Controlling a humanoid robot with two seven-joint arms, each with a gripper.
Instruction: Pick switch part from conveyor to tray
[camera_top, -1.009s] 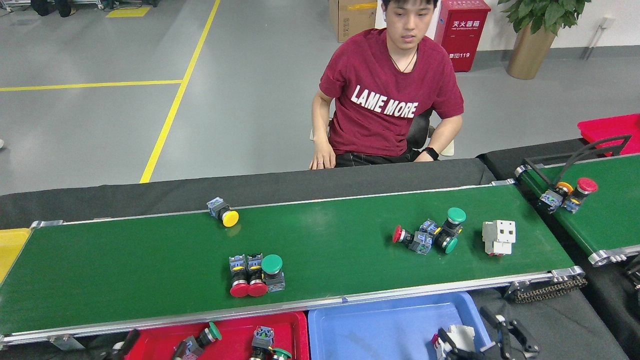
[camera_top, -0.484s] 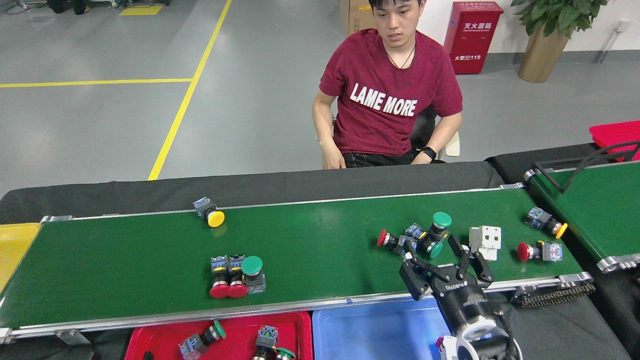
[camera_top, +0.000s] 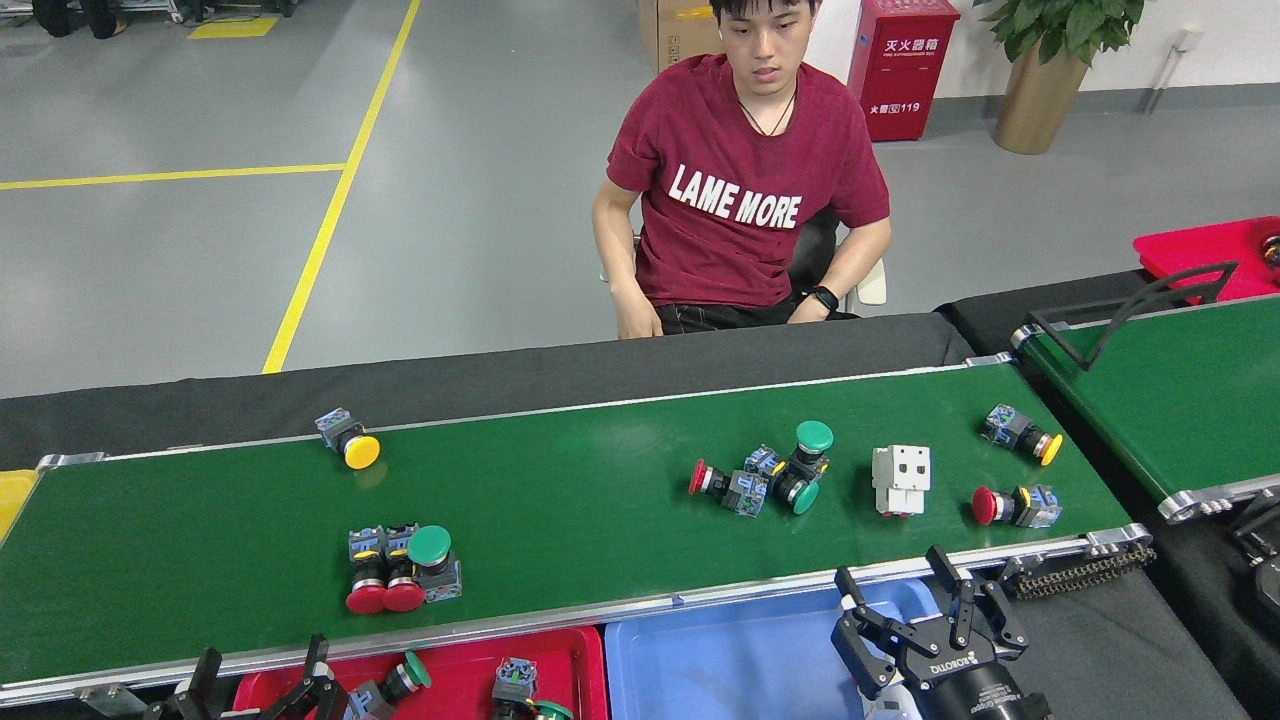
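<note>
**Right gripper open at the belt edge, parts riding along the conveyor**

My right gripper (camera_top: 915, 620) hangs with its fingers spread wide and nothing between them, low over the blue tray (camera_top: 730, 665) and just short of the conveyor's (camera_top: 600, 500) near rail. Nearest to it on the belt: a white switch block (camera_top: 901, 479), and to the right of that a red-capped switch (camera_top: 1010, 505) lying on its side. Further left, a knot of three switches (camera_top: 765, 480), one red cap and two green, touching one another. My left gripper (camera_top: 255, 690) is down at the frame's bottom edge beside the red tray (camera_top: 560, 650), fingers apart, empty as far as I can see. Near it on the belt sits a cluster of two red caps and one green (camera_top: 402, 570); a yellow-capped switch (camera_top: 348, 440) lies by the far rail, another (camera_top: 1020, 433) near the right end.

Risks, as I judge them: if the belt is running, a reach aimed at where a part lies now would land behind it. Closing on the knot could drag neighbours or pinch two at once. Rounded caps may roll out of the fingers. A person (camera_top: 745, 180) sits just behind the belt, so a long reach must stay short.
</note>
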